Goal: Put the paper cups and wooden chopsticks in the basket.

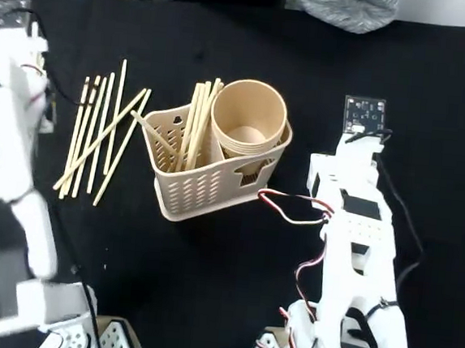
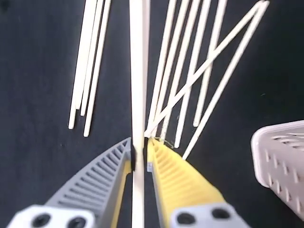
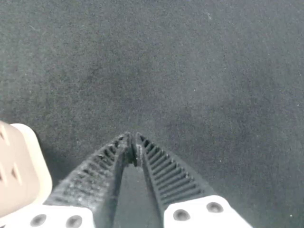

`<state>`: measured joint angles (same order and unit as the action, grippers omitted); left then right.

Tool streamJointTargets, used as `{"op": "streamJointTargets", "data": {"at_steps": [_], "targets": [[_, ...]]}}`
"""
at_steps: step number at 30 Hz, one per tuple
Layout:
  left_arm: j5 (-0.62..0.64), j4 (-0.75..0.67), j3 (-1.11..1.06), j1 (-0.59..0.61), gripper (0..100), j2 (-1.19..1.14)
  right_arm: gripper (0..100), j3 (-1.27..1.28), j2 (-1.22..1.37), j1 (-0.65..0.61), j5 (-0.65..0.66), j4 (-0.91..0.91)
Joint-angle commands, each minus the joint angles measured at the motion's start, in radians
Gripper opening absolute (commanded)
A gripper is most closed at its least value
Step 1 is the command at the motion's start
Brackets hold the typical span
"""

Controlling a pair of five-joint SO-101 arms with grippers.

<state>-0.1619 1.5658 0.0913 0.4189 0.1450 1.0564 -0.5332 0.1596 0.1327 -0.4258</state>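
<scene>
left wrist view, left gripper: the left gripper [image 2: 139, 145] has its grey and yellow fingers drawn narrow, clamped on two wooden chopsticks [image 2: 139, 71] that run straight out past the tips and back between the fingers.
loose chopsticks: the loose chopsticks [image 1: 97, 138] lie on the black table [image 1: 206, 286] at 9 o'clock of the basket. most lie side by side, and two are laid slantwise across the others. seen from the left wrist, they spread out on both sides of the held sticks.
basket: the cream slatted basket [image 1: 206, 192] stands near the middle of the table and has two compartments. one corner of it shows in the left wrist view [image 2: 280, 156] and another in the right wrist view [image 3: 19, 161].
paper cups: the paper cups [image 1: 250, 114] are nested in one stack, upright in the compartment on the basket's 3 o'clock side.
basket sticks: the basket sticks [image 1: 194, 126] stand leaning in the 9 o'clock compartment. their tops reach over the rim toward 12 o'clock, and one lies slanted toward 10 o'clock.
right gripper: the right gripper [image 3: 131, 140] has its dark fingers closed tip to tip with nothing between them, above bare black cloth just beside the basket.
arms: the left arm [image 1: 7, 146] is at the table's 9 o'clock edge. the right arm [image 1: 357, 234] is at 4 o'clock of the basket.
</scene>
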Motion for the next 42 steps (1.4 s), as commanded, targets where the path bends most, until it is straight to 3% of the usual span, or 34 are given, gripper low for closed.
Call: {"op": "streamJointTargets", "data": {"at_steps": [1,18,27,33,42], "targets": [[0.012,-0.15,-0.217,-0.067,3,0.292,1.2,-0.01,-0.004,-0.011,0.008,0.021],[0.014,-0.591,-0.814,-0.228,3,1.155,1.2,-0.01,-0.004,-0.011,0.008,0.02],[0.015,-0.931,-1.02,-0.493,3,1.548,1.2,-0.008,-0.004,-0.011,0.008,0.02],[0.037,-1.148,-1.047,-0.713,3,1.553,1.2,-0.008,-0.004,-0.011,0.008,0.02],[0.327,-1.301,-1.023,-0.68,3,1.313,1.2,-0.01,-0.004,-0.009,0.008,0.02]]}}
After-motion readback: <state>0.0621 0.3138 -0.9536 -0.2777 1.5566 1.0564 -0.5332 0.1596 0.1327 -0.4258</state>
